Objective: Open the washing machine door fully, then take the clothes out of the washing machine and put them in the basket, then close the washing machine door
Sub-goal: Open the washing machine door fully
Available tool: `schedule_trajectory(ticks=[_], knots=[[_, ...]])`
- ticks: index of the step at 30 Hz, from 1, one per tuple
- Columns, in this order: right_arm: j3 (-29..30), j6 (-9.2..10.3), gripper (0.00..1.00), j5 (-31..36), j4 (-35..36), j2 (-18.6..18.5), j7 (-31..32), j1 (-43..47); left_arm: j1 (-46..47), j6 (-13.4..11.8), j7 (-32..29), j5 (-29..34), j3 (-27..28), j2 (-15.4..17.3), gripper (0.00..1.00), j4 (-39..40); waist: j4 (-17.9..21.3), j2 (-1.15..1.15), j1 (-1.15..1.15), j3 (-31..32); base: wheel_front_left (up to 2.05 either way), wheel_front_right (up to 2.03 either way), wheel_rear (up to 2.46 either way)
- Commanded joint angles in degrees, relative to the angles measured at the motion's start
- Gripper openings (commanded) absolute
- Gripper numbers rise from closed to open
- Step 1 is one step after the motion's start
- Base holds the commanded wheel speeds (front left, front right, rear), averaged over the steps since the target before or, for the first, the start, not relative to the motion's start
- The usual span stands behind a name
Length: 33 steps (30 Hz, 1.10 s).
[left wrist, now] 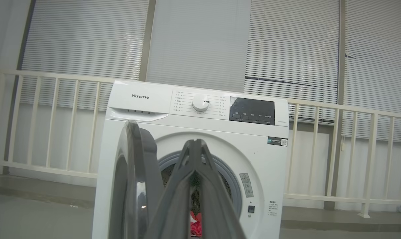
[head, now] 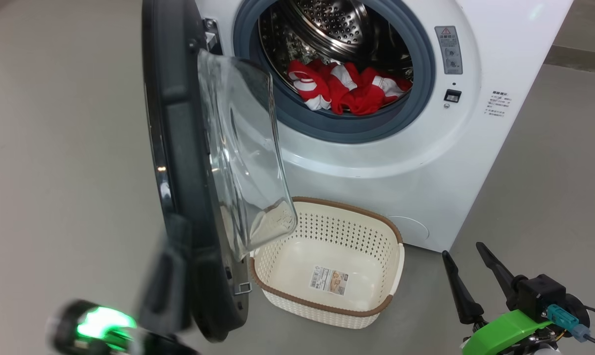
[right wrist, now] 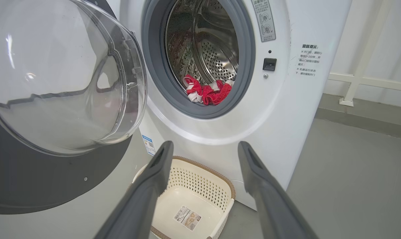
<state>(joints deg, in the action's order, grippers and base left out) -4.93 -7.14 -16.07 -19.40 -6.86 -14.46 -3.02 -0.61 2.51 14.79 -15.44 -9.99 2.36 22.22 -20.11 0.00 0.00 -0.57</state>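
The big round door with a glossy black ring and a clear glass bowl stands wide open, about square to the front of the white box-shaped washing machine, so I judge the first step done or nearly done. The soft red and white clothes all lie in the steel drum. The small cream perforated basket with a brown rim sits empty on the grey floor, just in front of the machine. The left gripper is clenched on nothing. The right gripper is spread wide and empty, beside the basket. Unloading the clothes and closing the door remain.
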Motion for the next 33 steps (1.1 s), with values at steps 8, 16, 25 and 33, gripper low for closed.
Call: schedule_trajectory(ticks=[8,16,25,33], knots=[[-2.0,-0.35,1.00,0.2,1.2,-0.1,-0.5,-0.9,-1.9,1.1,0.2,-2.7,-10.1,0.5,0.00,-10.1,0.3,0.00,0.00,0.1,0.00,0.00,0.00],[-2.3,-0.35,1.00,0.0,1.1,-0.2,-0.5,-0.8,0.6,1.3,0.2,-4.6,-9.1,0.5,0.00,-22.7,0.7,0.00,0.00,0.4,0.00,0.00,0.00],[-2.3,-0.35,1.00,-0.2,1.3,-0.2,-0.5,-0.5,2.9,0.1,0.2,-7.2,-5.4,0.5,0.00,-30.0,0.8,0.00,0.00,0.4,0.00,0.00,0.00],[-2.1,-0.35,1.00,-0.1,1.6,-0.1,-0.5,-0.9,4.2,0.5,0.2,-7.5,-2.8,0.5,0.00,-33.8,0.4,0.00,0.00,0.3,0.00,0.00,0.00]])
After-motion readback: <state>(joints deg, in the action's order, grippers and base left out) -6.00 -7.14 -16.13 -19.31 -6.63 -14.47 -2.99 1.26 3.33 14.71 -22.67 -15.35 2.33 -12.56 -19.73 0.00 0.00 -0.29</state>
